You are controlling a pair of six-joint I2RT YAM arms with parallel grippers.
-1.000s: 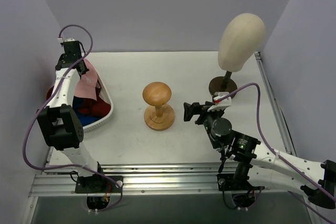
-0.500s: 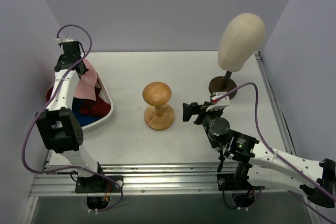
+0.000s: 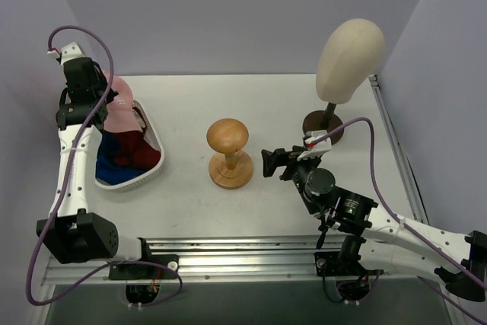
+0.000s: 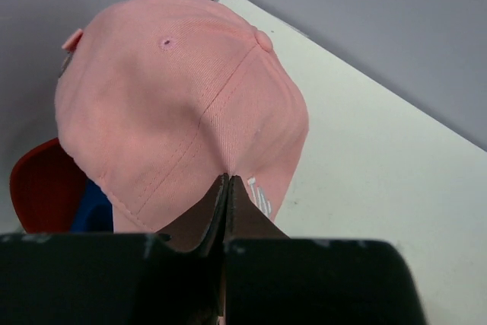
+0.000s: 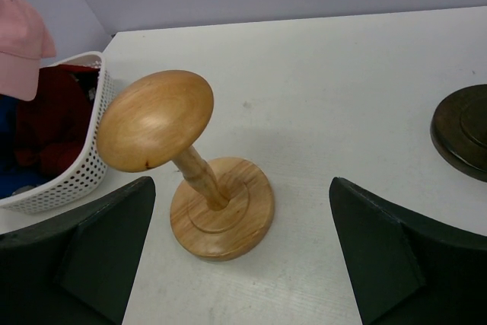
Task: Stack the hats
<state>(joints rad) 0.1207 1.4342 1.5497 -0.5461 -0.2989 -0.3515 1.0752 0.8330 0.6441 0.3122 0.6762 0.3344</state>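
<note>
Far left of the wooden stand point(image 3: 228, 136), the left gripper point(image 4: 226, 182) is pinching the pink cap point(image 4: 183, 104), jaws clenched tight on the fabric at the cap's edge, white lettering just peeking out beside them. The cap is hanging over the far end of the white basket point(image 3: 152, 169), which is sitting left of the stand, and it looks to be lifted off the pile. Down in that basket, a dark red hat point(image 3: 137, 150) and a blue hat point(image 3: 110, 171) are waiting, bunched together.

Just right of the stand, the right gripper point(image 3: 272, 163) is hovering with its jaws spread wide, gripping nothing and facing the stand's rounded top. Further right and behind, the cream mannequin head point(image 3: 350, 49) is standing bare.

So this looks like step one: getting the first hat out. Next, I'd say, the left arm needs to swing the cap rightward toward the stand, crown up, and lower it squarely so later hats can nest on top.
</note>
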